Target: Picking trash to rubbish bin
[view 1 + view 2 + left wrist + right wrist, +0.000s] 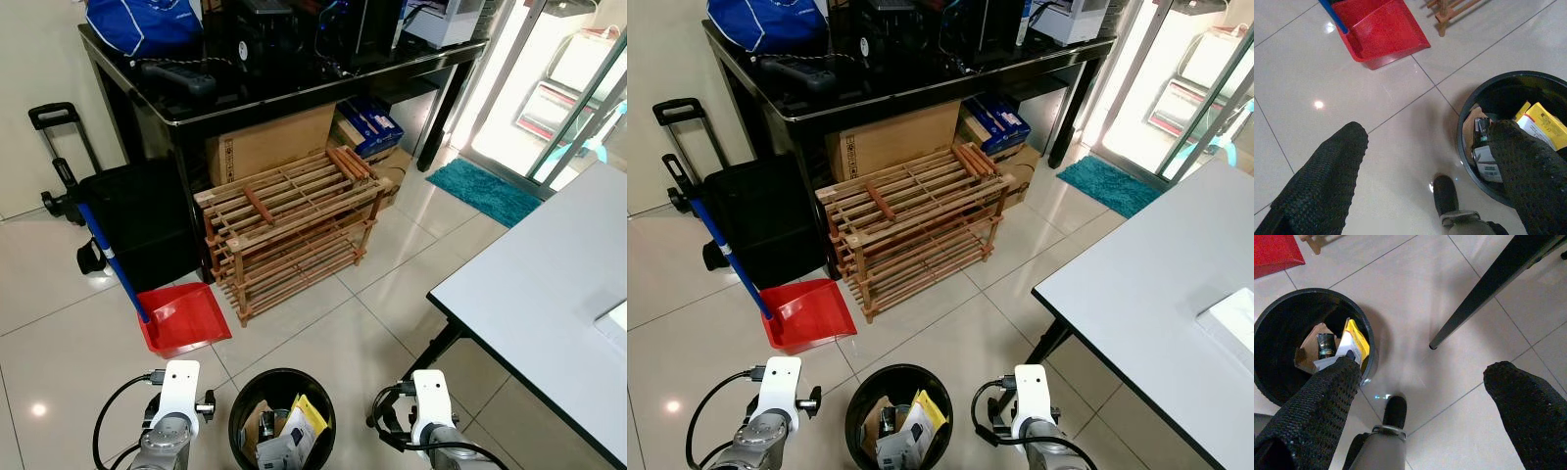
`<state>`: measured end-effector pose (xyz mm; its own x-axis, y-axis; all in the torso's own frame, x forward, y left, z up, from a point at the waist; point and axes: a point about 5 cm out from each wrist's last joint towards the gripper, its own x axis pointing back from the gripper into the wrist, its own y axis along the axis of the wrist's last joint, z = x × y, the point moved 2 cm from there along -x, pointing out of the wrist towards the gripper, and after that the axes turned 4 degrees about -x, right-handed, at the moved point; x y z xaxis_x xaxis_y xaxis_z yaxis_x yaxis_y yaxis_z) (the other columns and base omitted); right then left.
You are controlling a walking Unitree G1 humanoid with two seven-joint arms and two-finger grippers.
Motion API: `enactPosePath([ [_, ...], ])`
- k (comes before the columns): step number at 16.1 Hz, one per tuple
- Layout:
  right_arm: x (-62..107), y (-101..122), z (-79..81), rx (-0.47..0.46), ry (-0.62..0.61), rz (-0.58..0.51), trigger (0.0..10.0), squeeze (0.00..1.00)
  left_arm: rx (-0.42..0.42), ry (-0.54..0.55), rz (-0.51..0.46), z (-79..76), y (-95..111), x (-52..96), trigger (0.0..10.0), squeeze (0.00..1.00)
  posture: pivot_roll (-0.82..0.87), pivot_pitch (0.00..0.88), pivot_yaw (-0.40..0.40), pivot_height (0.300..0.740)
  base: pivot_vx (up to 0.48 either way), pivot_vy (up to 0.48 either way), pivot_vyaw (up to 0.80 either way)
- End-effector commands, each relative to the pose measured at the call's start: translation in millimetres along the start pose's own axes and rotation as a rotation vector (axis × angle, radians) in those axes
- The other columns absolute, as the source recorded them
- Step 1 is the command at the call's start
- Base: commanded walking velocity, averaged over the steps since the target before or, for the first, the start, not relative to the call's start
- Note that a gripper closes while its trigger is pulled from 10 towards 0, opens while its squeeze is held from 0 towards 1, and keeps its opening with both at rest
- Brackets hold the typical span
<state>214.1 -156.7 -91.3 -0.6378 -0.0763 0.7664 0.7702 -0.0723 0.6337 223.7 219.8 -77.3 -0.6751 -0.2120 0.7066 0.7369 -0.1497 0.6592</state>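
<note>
Between the two arms, on glossy pale floor tiles [323, 343]: round black plastic rubbish bin [282, 379], holding a yellow carton [1357, 340], crumpled printed paper with barcode [1488, 164], a torn brown cardboard piece [1309, 350] and a small dark can [1326, 344]. Judged status: trash deposited; no loose litter visible on the tiles, so little seems left. Left tool [1430, 161]: black knit-textured fingers spread wide, empty, beside the bin's rim. Right tool [1420, 396]: same texture, likewise spread and empty, near a slanted black metal table leg [1484, 293]. Also present: red plastic dustpan [183, 315] with blue handle; slatted wooden shoe rack [289, 220]; white matte tabletop [549, 284]; teal shaggy mat [487, 188].
</note>
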Motion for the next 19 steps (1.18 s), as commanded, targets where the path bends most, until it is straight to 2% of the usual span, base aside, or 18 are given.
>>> enactPosePath([
  [1,0.2,1.2,-4.5,0.016,-0.012,0.002,10.0,0.0,0.005,-0.01,-0.005,-3.4,2.2,-0.3,10.0,0.0,0.04,0.023,-0.095,0.74,0.0,0.0,0.0],
  [19,0.6,-0.3,-5.1,0.024,-0.014,0.006,10.0,0.0,-0.002,-0.024,-0.001,-5.0,-0.1,0.3,10.0,0.0,0.04,0.01,-0.098,0.74,0.0,0.0,0.0],
])
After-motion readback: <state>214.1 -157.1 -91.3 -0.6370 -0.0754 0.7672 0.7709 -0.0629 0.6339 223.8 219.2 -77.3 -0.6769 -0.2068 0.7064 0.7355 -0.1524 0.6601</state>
